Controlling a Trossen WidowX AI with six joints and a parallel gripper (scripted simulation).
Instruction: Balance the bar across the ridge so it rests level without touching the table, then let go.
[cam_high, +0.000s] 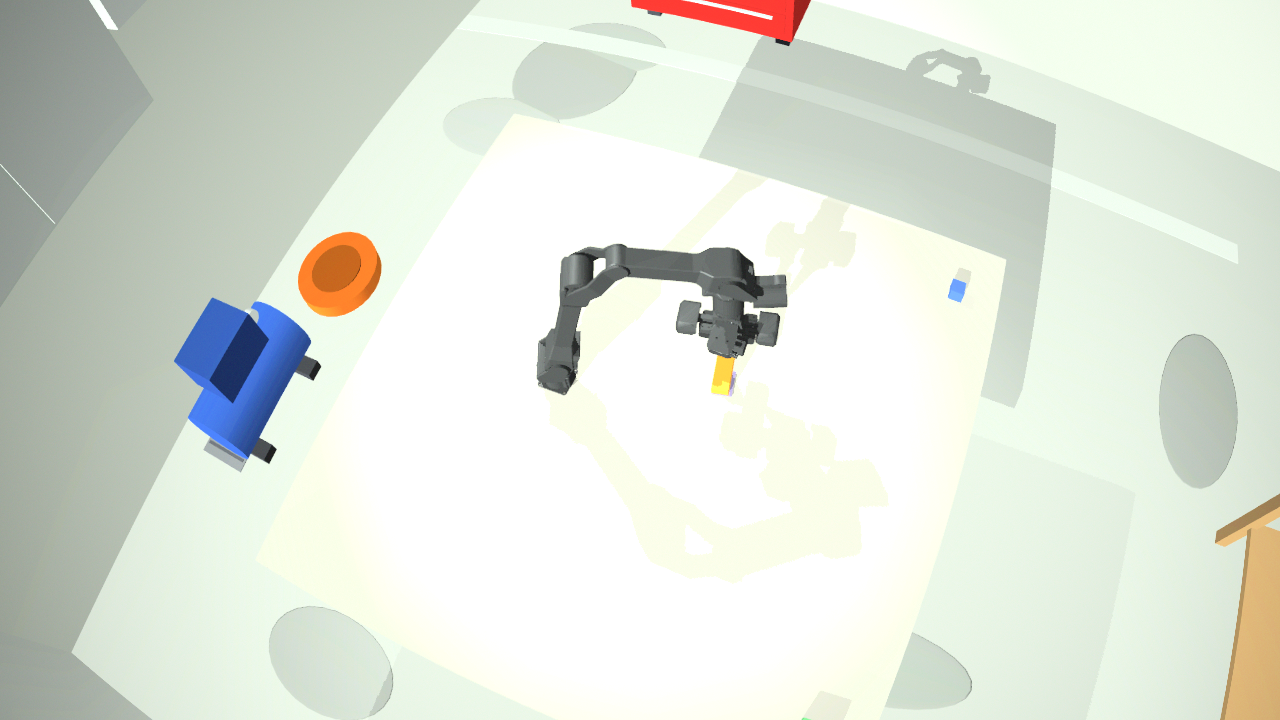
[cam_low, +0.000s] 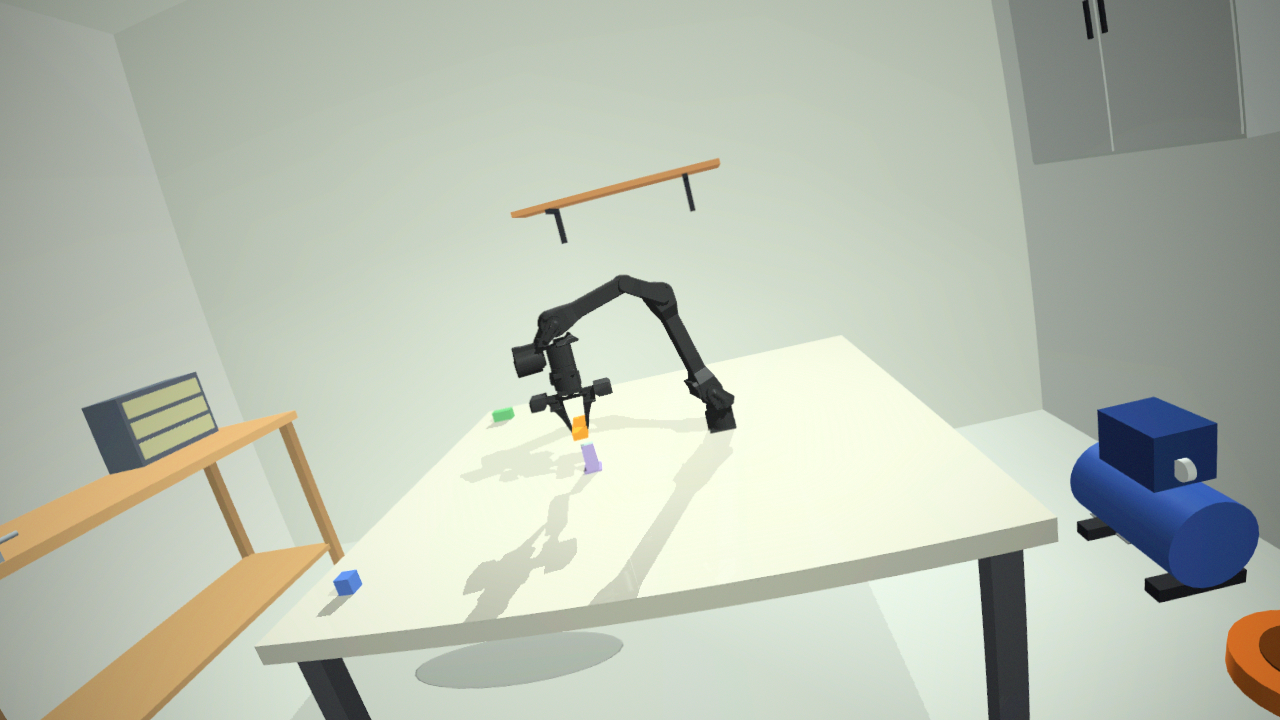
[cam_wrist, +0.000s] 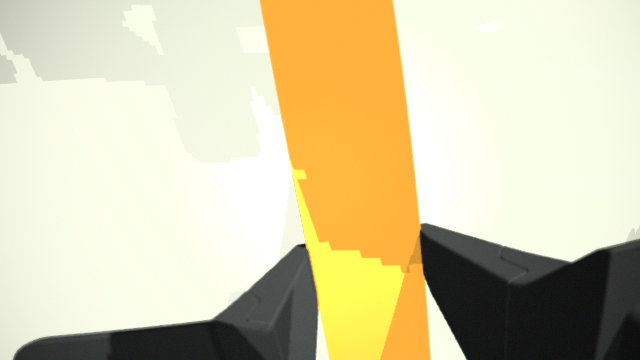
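Pickup looks done: tool (cam_low: 573, 414) is clamped on the orange bar (cam_low: 580, 428), held off the counter (cam_low: 805, 465) above the lilac ridge (cam_low: 590, 457) just below; lowering, levelling and release remain

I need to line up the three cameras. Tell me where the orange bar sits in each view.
Top: orange bar just right of centre, sticking out below the tool.
Exterior: left of centre, hanging from the tool above the purple ridge.
Wrist: a wide band up the middle, between the dark fingers.
Shared landmark: the tool gripping the bar.
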